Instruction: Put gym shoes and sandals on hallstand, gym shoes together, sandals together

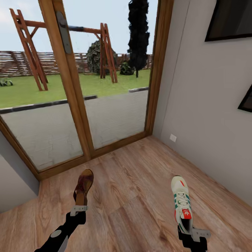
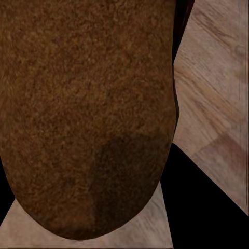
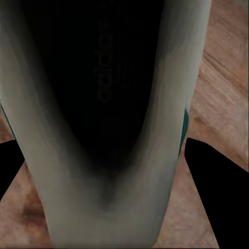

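i've got a shoe in each arm, both carried heel-first so the toes point away from me toward the glass door point(image 1: 80, 87); in the head view the left gripper point(image 1: 79, 209) sits at about 7 o'clock, pinching the heel end of a brown sandal point(image 1: 83, 187), and the right gripper point(image 1: 194, 232) at about 5 o'clock pinches the heel of a gym shoe point(image 1: 181, 201); holding them by the heel keeps the long bodies out ahead where i can see them, and both appear lifted clear of the corridor floor point(image 1: 129, 196); in the left wrist view the sandal point(image 2: 88, 114) lies just beside the lens, with planks point(image 2: 212, 78) past its edge; in the right wrist view i look into the gym shoe's dark opening point(image 3: 98, 88); the fingers themselves i can make out there, on either side of the shoe; the grey wall point(image 1: 206, 105) runs off at 2 o'clock; i judge the next job is turning the base to find the hallstand.
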Motion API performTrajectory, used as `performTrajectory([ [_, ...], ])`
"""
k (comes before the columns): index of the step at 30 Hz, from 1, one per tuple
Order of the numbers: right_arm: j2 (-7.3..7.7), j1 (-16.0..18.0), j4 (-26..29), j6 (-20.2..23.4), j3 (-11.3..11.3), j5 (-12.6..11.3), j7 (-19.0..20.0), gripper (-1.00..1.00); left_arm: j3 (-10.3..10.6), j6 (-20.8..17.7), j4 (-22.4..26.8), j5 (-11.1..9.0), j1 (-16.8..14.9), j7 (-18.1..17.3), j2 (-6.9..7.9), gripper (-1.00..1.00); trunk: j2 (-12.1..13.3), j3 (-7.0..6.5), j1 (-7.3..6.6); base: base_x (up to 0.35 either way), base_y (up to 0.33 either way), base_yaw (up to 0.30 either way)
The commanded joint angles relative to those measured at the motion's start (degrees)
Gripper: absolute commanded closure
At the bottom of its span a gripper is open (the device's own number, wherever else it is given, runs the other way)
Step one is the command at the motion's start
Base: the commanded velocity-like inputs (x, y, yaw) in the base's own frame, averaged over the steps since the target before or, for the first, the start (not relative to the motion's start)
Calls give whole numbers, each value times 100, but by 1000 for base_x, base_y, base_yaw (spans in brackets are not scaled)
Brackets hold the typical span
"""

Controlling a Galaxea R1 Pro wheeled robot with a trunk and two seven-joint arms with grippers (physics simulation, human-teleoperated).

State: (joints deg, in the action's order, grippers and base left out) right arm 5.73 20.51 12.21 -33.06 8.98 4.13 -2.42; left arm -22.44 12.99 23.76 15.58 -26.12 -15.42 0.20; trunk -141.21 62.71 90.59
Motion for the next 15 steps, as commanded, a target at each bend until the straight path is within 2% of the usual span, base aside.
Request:
performTrajectory([
  [1,-2,6,-8,-16,16,44,-31,100,-48,162,-1,50,48,-23,-5,100,-2,4,-2,-18,-7,-296],
  [3,-2,6,-8,-16,16,46,-31,100,-49,756,-7,-89,267,3,-20,100,-2,4,-2,-7,-3,-297],
  [4,-2,6,-8,-16,16,47,-31,100,-49,919,-9,-166,351,27,-23,100,-2,4,-2,-3,-1,-297],
  [7,-2,6,-8,-16,16,50,-31,100,-54,1112,-11,-329,516,93,-22,100,-2,4,-2,-2,-1,-297],
  [10,-10,6,-8,-16,16,52,-31,100,-50,1241,-49,-596,681,153,-15,100,-2,4,-2,-1,0,-297],
  [15,-18,6,-3,-20,16,46,-37,100,-42,1314,-124,-723,745,168,14,100,-2,4,-2,0,0,-298],
])
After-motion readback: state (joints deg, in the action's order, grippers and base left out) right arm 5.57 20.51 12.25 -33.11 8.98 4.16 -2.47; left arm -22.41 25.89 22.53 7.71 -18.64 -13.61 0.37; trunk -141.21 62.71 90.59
